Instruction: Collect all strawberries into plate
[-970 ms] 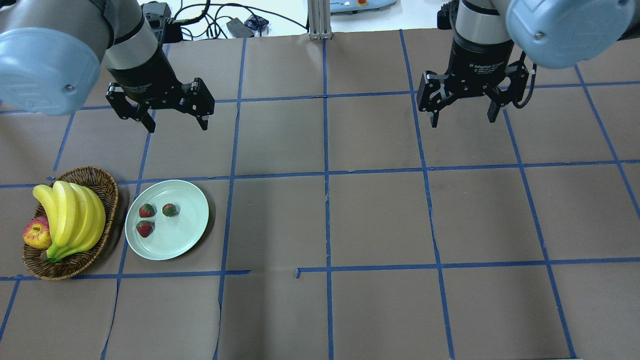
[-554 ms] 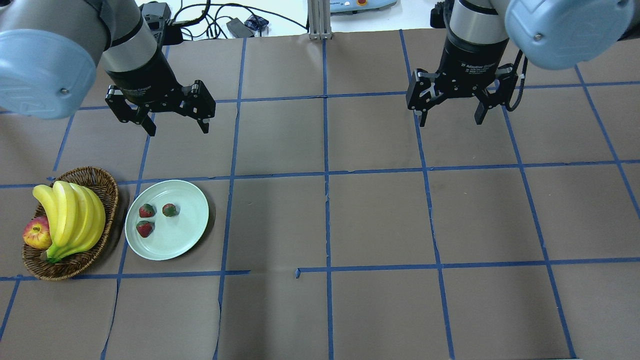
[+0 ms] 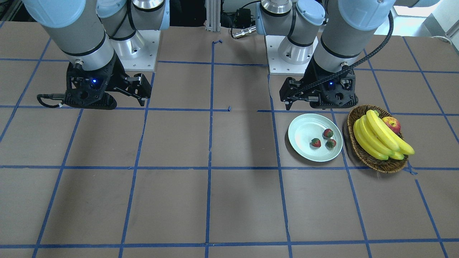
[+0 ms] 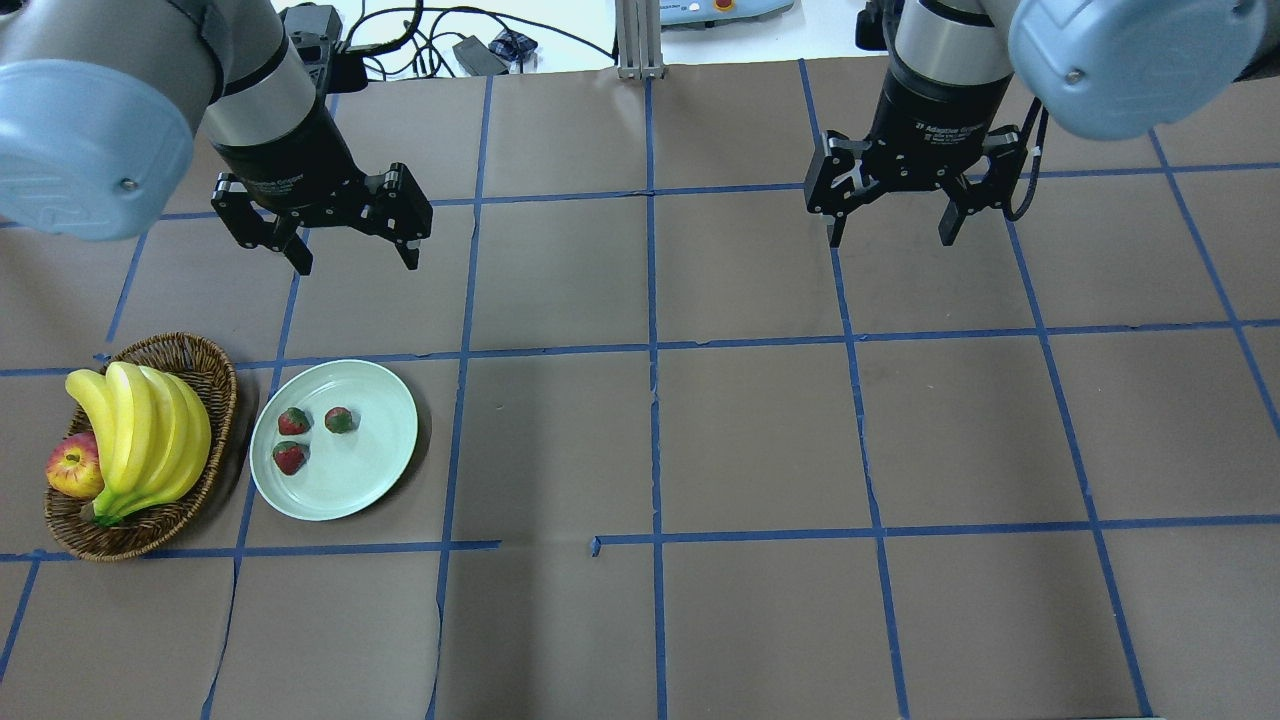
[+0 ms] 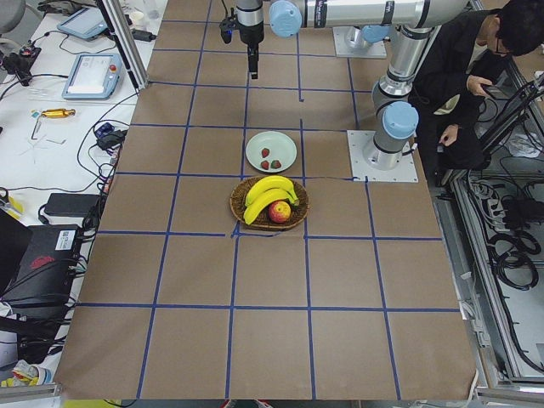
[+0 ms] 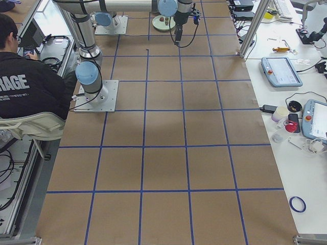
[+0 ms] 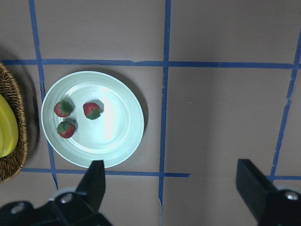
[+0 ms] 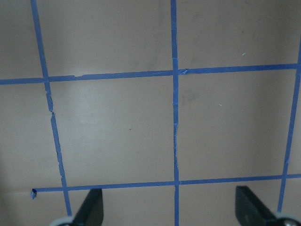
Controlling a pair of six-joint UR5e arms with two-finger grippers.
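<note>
Three small red strawberries [image 4: 293,421] [image 4: 339,419] [image 4: 289,457] lie inside the pale mint-green plate [image 4: 370,470] at the table's left. They also show in the front-facing view [image 3: 315,142] and the left wrist view [image 7: 92,110], all on the plate [image 7: 122,127]. My left gripper [image 4: 355,255] is open and empty, raised well behind the plate. My right gripper [image 4: 890,232] is open and empty over bare table at the far right, away from the plate.
A brown wicker basket [image 4: 215,395] with a banana bunch [image 4: 140,440] and a red-yellow apple [image 4: 74,467] stands just left of the plate. Brown paper with blue tape grid lines covers the table. Cables lie beyond the far edge.
My right gripper has moved a little to the left and toward the table's far edge. My left gripper has barely shifted. The strawberries and plate have not moved.
</note>
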